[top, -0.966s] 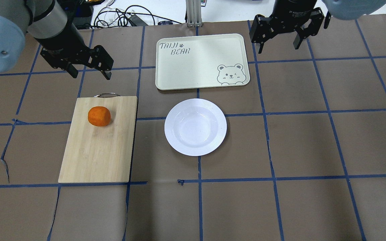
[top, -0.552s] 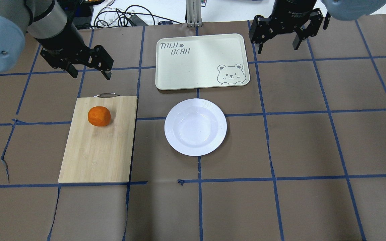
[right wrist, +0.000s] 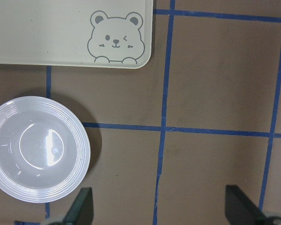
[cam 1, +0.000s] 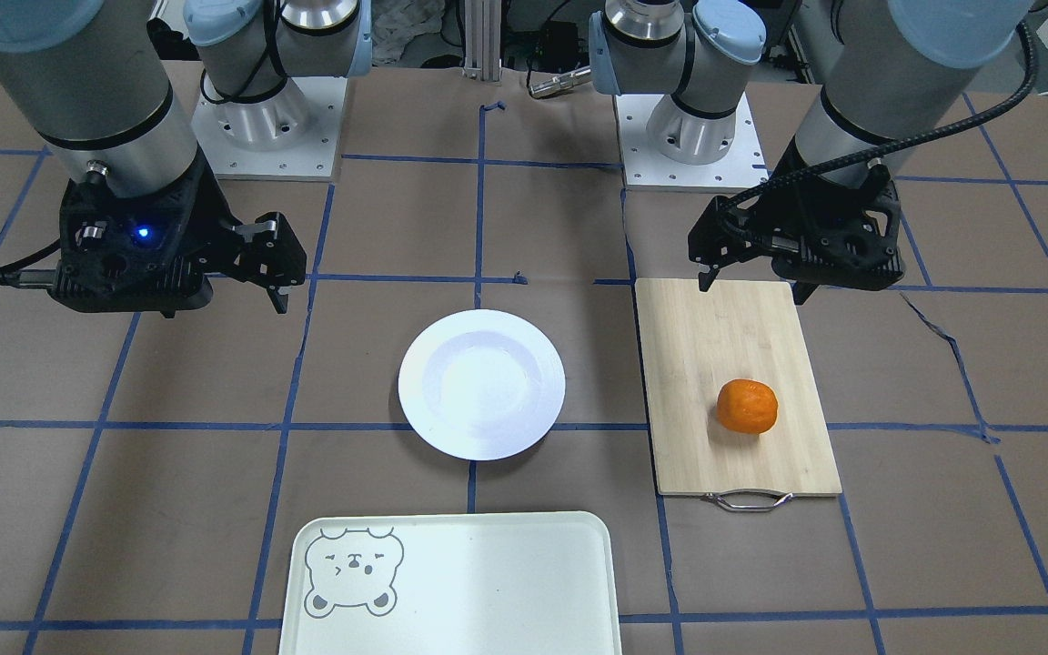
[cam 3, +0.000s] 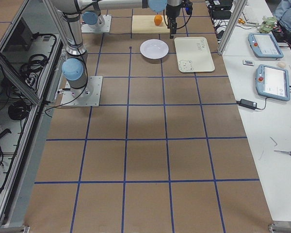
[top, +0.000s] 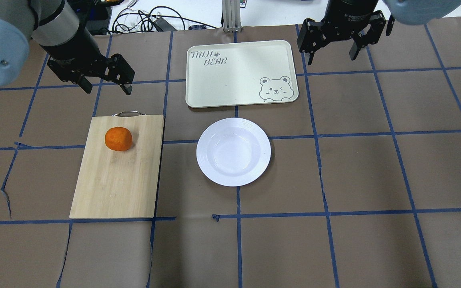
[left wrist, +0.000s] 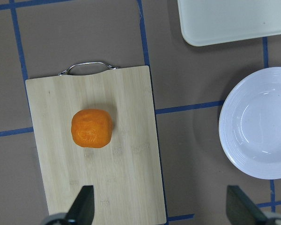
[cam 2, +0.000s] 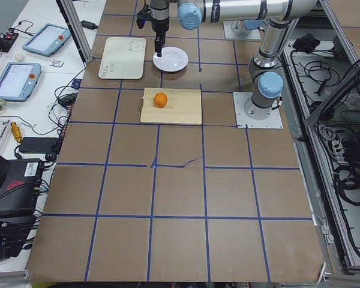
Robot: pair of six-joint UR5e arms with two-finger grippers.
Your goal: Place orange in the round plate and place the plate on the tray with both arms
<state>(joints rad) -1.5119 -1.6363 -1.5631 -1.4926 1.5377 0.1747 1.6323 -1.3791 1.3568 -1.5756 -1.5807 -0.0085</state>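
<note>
orange point(top: 118, 139) on cutting board point(top: 114, 184), round plate point(top: 205, 152) near tray point(top: 234, 80), left hand point(top: 108, 89) released, right hand point(top: 330, 59) released

Brown table covering point(top: 374, 168) is ruled into squares by blue tape point(top: 238, 248). In the right-side view, a white bench point(cam 3: 276, 121) runs from 1 to 4 o'clock, carrying two teach pendants point(cam 3: 271, 81) and scissors point(cam 3: 287, 153); loose black cables point(cam 3: 14, 109) coil at 9 o'clock.

orange point(cam 3: 157, 20) on cutting board point(cam 3: 143, 24) | round plate point(cam 3: 154, 49) near tray point(cam 3: 194, 54), not touching
</note>
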